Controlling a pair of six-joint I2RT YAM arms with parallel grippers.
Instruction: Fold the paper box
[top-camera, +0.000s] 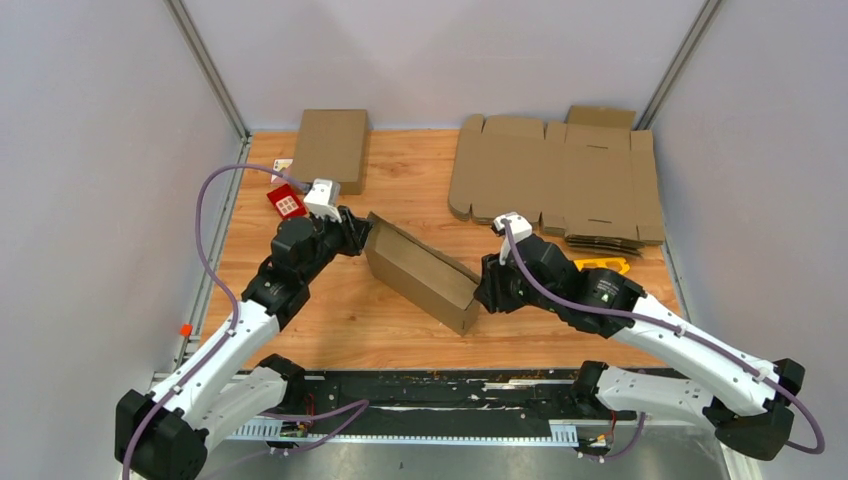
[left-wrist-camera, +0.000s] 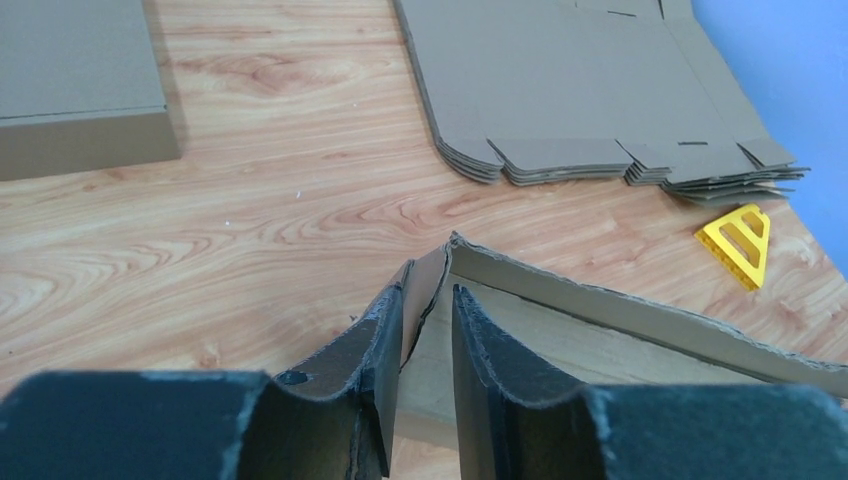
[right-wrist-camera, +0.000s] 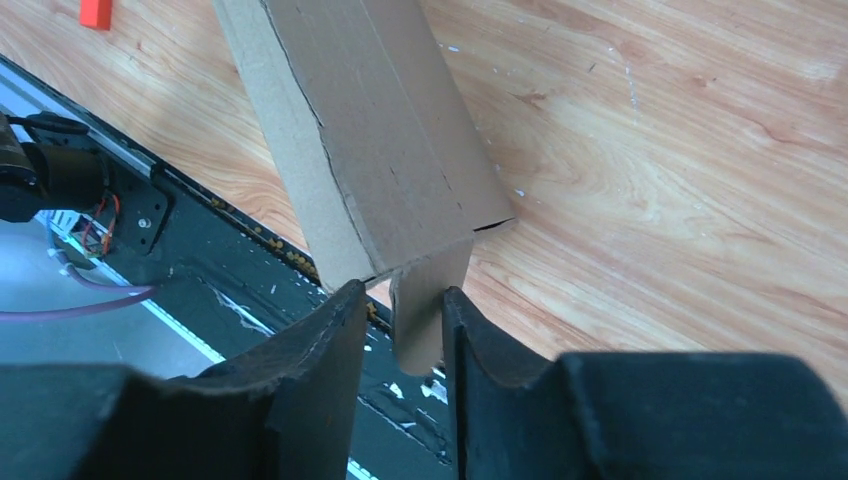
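Observation:
The paper box, a partly folded brown cardboard mailer, sits slanted mid-table between my two arms. My left gripper is at its far left end. In the left wrist view an end flap stands between the jaws of the left gripper, lying against the left finger with a gap to the right one. The box's long wall runs away to the right. My right gripper is at the near right end. A rounded tab of the box hangs between the jaws of the right gripper, against the right finger and clear of the left.
A thick pile of flat blanks lies at the back right, with a yellow triangular tool beside it. A closed cardboard box and a red card sit at the back left. The black rail marks the table's near edge.

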